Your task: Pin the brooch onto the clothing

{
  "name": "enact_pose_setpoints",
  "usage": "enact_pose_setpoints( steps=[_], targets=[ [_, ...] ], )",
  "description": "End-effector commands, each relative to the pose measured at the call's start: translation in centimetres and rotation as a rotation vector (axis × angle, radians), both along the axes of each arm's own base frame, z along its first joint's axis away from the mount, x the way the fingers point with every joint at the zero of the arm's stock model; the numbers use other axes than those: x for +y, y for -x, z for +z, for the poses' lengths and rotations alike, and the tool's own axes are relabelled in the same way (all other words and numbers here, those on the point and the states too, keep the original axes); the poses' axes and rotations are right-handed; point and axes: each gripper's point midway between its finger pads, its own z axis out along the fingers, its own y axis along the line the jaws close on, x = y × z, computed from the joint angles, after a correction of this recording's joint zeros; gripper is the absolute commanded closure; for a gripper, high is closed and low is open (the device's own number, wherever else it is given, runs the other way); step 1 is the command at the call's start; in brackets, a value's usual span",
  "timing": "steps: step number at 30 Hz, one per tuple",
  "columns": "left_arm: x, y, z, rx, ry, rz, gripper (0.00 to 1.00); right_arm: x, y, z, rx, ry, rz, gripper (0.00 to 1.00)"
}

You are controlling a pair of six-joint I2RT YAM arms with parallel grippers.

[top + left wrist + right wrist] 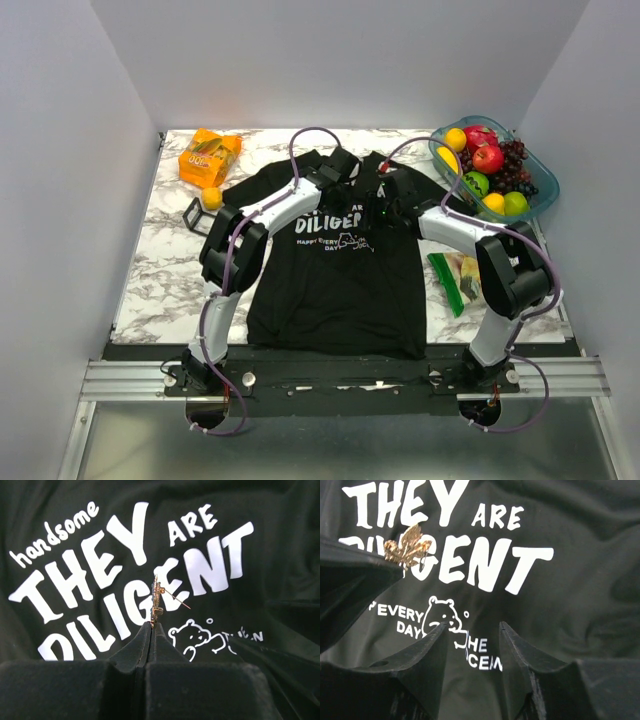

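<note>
The left gripper (151, 626) is pinched tight on the lower edge of the brooch (156, 600), its two matte black fingers pressed together with no gap. In the left wrist view the brooch shows edge-on: a thin gold-brown metal sliver standing upright out of the fingertips, its long axis vertical. Its fine straight pin is swung open and points out to the right and slightly downward.

The right wrist view shows the brooch's face, a glittery, jagged maple-leaf shape with its lobes pointing up. It is held over the white letters of "DILIGENT", and whether it touches the cloth cannot be told.

The black T-shirt (330, 290) lies spread chest-up on the marble-patterned table (150, 270). Its fabric is soft and matte with shallow wrinkles. The print is bold white block lettering with a small outlined bear beneath.

The right gripper (472, 627) hovers near the brooch, over the bear drawing. Its dull black, wedge-shaped jaws stand partly apart with nothing between them.
</note>
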Motion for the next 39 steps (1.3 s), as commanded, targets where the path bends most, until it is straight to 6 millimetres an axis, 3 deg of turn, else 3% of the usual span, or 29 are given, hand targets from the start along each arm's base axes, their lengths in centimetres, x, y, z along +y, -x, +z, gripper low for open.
enact_pose_setpoints(
  steps=[1,13,21,29,34,39],
  targets=[
    [0.7,-0.1,-0.1,0.005,-0.007,0.041,1.0,1.8,-0.9,0.5,-0.013,-0.05,0.027,0.49],
    [1.1,0.7,-1.2,0.026,-0.027,0.07,1.0,2.0,-1.2,-2.2,0.051,-0.024,0.001,0.62],
    [0.5,1.1,-1.6,0.041,0.0,0.071,1.0,1.8,-1.4,-2.6,0.056,-0.017,-0.024,0.75],
    [0.0,2.1,-2.4,0.057,-0.003,0.073,1.0,1.5,-1.2,-3.2,0.077,-0.01,-0.052,0.82],
    [-0.1,2.4,-2.2,0.043,-0.04,0.067,1.0,1.6,-1.3,-3.0,0.062,-0.018,-0.044,0.99],
    [-0.1,2.8,-2.3,0.042,-0.074,0.06,1.0,1.7,-1.1,-2.4,0.041,-0.046,-0.047,0.99]
  ],
)
